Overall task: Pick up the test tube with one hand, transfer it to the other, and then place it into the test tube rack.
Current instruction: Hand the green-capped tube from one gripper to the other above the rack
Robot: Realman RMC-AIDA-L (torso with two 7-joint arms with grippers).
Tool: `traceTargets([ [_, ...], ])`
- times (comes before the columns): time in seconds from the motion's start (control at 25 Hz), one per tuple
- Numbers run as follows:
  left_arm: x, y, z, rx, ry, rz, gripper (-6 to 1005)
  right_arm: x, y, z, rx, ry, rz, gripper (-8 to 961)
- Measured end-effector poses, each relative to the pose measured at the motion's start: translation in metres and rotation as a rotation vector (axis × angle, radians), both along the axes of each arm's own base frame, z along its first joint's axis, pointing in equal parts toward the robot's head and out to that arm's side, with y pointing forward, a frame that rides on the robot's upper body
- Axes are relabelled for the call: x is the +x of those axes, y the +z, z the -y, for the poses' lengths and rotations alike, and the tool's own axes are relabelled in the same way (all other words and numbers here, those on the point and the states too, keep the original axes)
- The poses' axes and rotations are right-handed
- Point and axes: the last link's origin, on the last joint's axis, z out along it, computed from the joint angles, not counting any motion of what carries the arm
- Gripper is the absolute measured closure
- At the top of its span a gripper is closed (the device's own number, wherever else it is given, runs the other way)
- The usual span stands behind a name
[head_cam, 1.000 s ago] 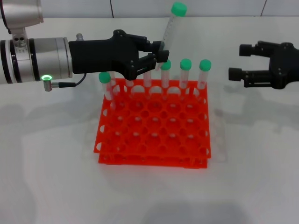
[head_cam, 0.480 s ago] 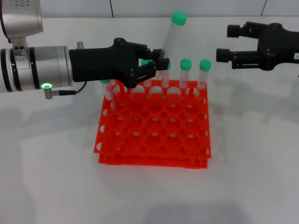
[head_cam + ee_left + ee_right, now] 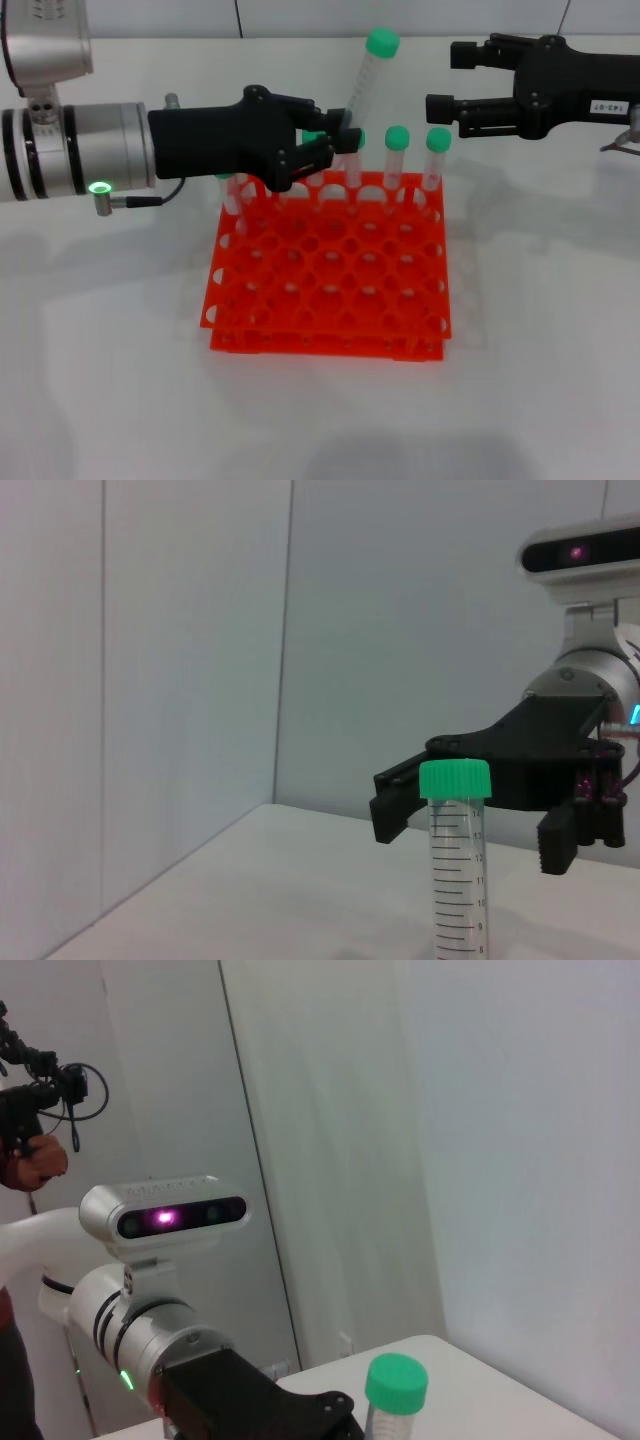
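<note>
Note test tube (image 3: pixel 365 78): lifted above rack's back row, tilted, green cap up. Left gripper (image 3: pixel 335 138) clamped on tube's lower part, arm reaching in level from your left. Right gripper (image 3: pixel 445 78) spread apart, holding nothing, just right of tube near cap height, fingers pointing toward it. Test tube rack (image 3: pixel 330 265) carries capped tubes upright along back row; front holes show none.

From my remote station I see a white table (image 3: pixel 110 380), grey wall panels (image 3: pixel 150 660), and a person (image 3: pixel 25 1160) holding a black jointed arm.
</note>
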Motion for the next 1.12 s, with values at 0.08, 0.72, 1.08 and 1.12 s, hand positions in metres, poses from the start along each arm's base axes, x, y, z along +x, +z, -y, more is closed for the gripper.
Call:
traceTargets([
  [0.08, -0.001, 0.003, -0.001, 0.007, 0.0, -0.001, 794, -0.004, -0.002, -0.002, -0.004, 0.005, -0.004, 175],
  [0.72, -0.003, 0.018, -0.017, 0.079, 0.007, -0.03, 795, -0.016, -0.004, -0.009, -0.01, 0.014, -0.026, 179],
  [1.08, 0.001, 0.014, -0.016, 0.072, -0.011, -0.025, 795, -0.024, -0.005, -0.017, 0.009, 0.008, -0.035, 182],
  [1.12, 0.002, 0.013, -0.015, 0.071, -0.012, -0.024, 795, -0.025, -0.005, -0.017, 0.008, 0.011, -0.039, 182],
])
